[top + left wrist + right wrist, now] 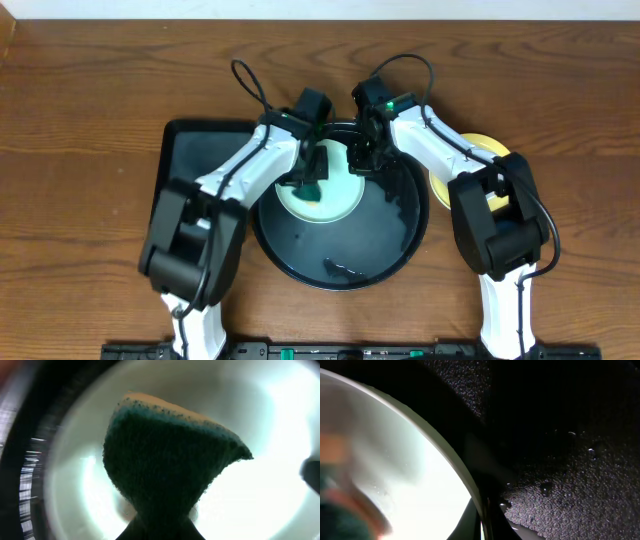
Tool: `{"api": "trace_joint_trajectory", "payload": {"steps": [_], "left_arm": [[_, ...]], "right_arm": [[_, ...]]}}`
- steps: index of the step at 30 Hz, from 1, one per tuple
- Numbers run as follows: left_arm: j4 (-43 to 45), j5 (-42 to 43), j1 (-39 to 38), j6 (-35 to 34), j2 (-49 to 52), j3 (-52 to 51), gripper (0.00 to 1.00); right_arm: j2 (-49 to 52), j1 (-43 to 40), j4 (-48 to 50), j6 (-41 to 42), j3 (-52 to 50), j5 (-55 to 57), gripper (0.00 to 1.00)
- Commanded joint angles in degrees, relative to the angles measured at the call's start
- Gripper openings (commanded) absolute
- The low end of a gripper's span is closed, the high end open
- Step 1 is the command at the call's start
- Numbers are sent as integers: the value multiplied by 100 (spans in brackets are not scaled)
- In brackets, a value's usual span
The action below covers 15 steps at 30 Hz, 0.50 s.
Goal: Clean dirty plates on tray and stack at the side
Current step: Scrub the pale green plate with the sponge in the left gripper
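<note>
Left gripper (pixel 312 187) clamps sponge (pixel 165 455) onto mint plate (pixel 340 203), right gripper (pixel 359 166) pinches its rim

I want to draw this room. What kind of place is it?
Probably a robot test bench set up for dishwashing, not a real kitchen: two robot arms at a wooden table, a sponge on a mint plate in a round black tray, a yellow plate beside it.
</note>
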Motion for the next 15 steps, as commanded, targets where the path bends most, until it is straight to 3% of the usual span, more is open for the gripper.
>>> {"api": "trace_joint_trajectory", "payload": {"steps": [1, 8, 15], "left_arm": [[-28, 726, 42, 35, 175, -35, 7], [-33, 2083, 42, 350, 175, -35, 8], [474, 1174, 105, 319, 175, -35, 8]], "right_arm": [[306, 142, 59, 105, -42, 125, 1], [304, 142, 57, 105, -42, 125, 1], [304, 142, 52, 103, -42, 125, 1]]}}
